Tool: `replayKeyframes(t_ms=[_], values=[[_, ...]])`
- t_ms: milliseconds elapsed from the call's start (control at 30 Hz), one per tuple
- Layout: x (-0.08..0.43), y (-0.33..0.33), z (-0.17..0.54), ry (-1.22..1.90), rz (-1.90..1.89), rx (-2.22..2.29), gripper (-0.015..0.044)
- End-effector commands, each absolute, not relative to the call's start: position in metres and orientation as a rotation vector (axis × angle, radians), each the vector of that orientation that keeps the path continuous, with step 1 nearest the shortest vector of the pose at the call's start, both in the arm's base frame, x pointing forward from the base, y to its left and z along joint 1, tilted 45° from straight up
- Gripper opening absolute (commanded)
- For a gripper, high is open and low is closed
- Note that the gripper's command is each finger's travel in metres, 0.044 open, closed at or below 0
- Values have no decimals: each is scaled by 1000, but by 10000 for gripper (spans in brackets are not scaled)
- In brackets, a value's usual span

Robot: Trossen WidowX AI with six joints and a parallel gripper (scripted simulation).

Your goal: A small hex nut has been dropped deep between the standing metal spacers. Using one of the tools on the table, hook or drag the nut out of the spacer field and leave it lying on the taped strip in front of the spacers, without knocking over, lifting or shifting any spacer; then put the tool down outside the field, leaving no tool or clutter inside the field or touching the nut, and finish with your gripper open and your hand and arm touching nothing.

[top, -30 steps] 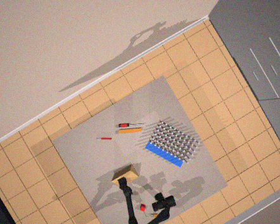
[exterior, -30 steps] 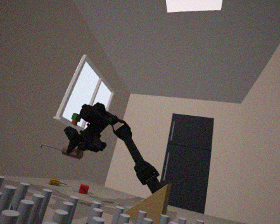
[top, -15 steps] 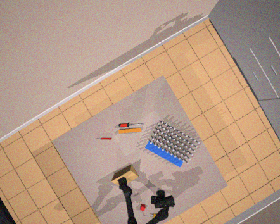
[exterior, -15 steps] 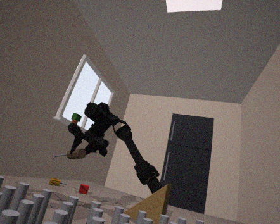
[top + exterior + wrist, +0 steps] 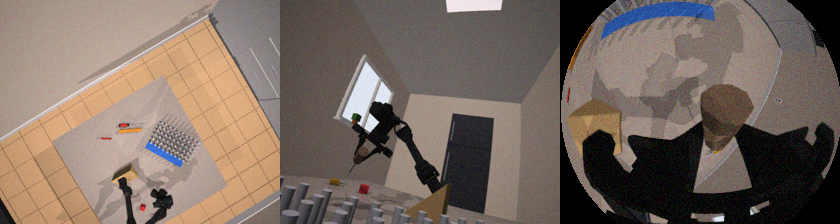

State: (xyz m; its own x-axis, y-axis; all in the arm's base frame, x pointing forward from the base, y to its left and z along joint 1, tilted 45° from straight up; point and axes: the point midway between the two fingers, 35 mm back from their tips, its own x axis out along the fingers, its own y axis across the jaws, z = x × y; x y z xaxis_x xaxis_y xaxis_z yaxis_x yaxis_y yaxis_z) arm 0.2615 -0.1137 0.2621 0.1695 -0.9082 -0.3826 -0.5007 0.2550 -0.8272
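Observation:
My gripper is shut on a tool with a brown handle and a thin metal shaft that points down. It hangs in the air above the mat, apart from the field. The grey metal spacers stand upright in a dense grid. The blue taped strip lies along their near side. The hex nut is hidden among the spacers in every view.
A red-handled screwdriver, an orange bar and a small red pick lie left of the field. A tan box stands by the arm's base. A red cube lies near the gripper.

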Motion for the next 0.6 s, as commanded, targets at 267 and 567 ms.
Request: replayKeyframes(t_ms=[267, 567], values=[[264, -98, 247, 1265, -642, -1053, 0], [266, -87, 236, 1117, -737, -773, 0]])
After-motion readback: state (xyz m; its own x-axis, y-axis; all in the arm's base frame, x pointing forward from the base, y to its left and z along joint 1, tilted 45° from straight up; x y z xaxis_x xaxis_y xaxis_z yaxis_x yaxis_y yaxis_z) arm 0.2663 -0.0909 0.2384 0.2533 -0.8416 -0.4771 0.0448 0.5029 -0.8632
